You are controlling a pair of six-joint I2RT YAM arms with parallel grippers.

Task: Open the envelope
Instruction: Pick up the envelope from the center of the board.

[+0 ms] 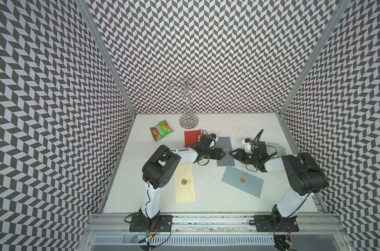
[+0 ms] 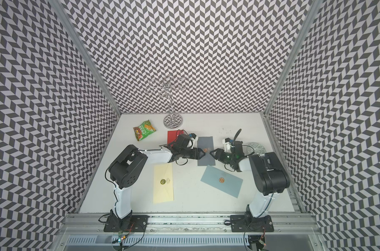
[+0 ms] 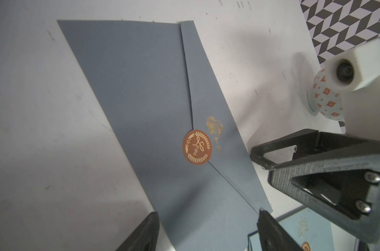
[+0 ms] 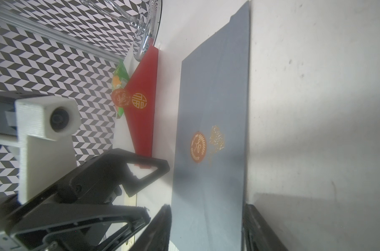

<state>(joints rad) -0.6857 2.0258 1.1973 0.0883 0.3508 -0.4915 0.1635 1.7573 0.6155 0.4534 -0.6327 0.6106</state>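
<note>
Grey envelope [image 1: 224,142] lies flat mid-frame in both top views, between left gripper [image 1: 222,153] and right gripper [image 1: 232,153], both with jaws apart and empty; it's light, floppy paper, so I'd pinch the flap [image 3: 206,91] beside the orange seal [image 3: 197,147].
</note>
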